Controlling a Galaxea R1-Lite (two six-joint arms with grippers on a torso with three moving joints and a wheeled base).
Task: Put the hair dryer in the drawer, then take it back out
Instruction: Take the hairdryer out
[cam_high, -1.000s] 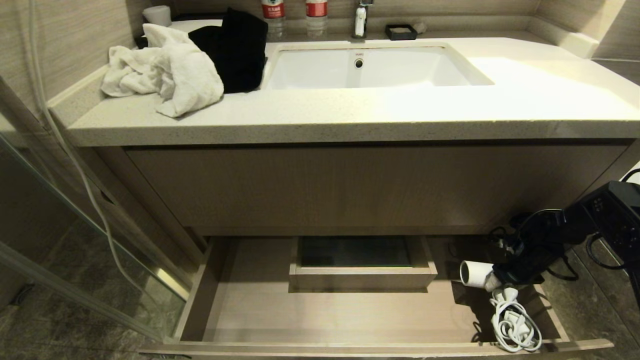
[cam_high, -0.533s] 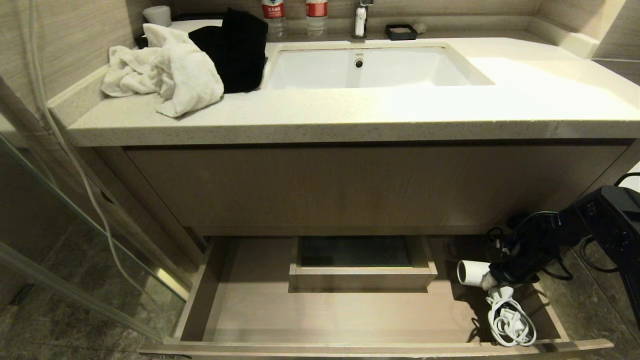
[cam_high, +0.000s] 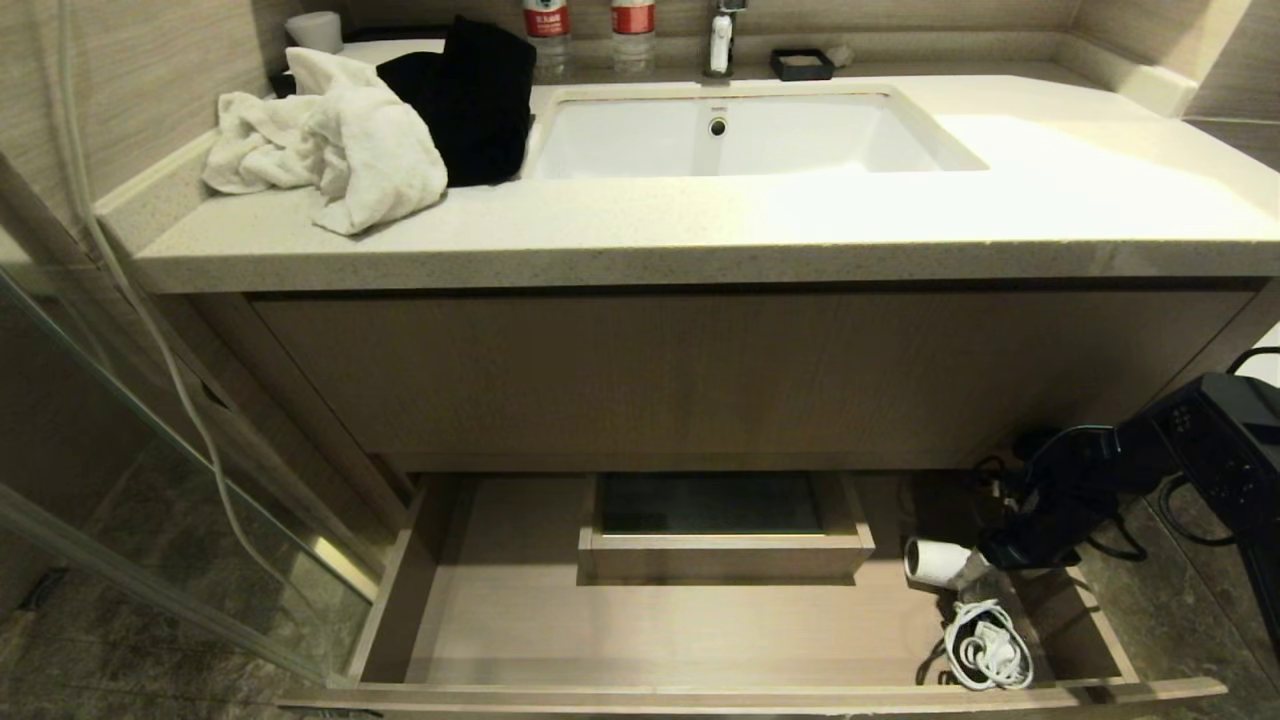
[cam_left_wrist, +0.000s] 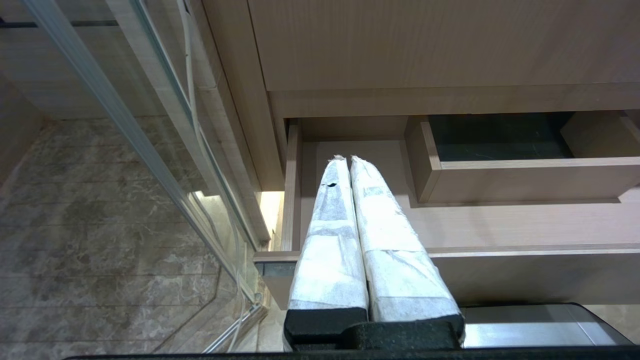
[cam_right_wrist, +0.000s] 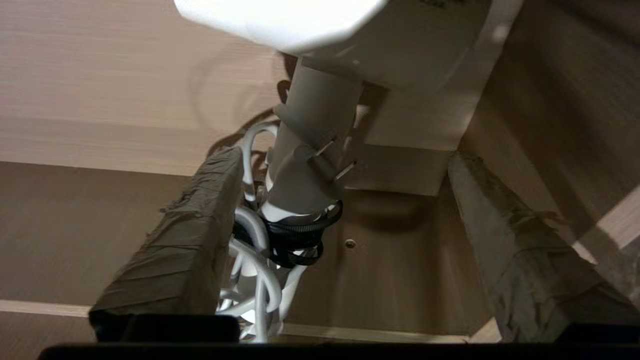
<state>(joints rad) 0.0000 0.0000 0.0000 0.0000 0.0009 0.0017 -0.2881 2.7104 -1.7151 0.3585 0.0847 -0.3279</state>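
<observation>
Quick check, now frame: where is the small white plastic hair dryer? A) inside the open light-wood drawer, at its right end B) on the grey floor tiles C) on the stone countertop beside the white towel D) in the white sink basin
A: the small white plastic hair dryer lies inside the open light-wood drawer at its right end, its coiled white cord beside it, with the right gripper open at its handle.

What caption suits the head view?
Right gripper opens beside the hair dryer lying in the open drawer.
</observation>
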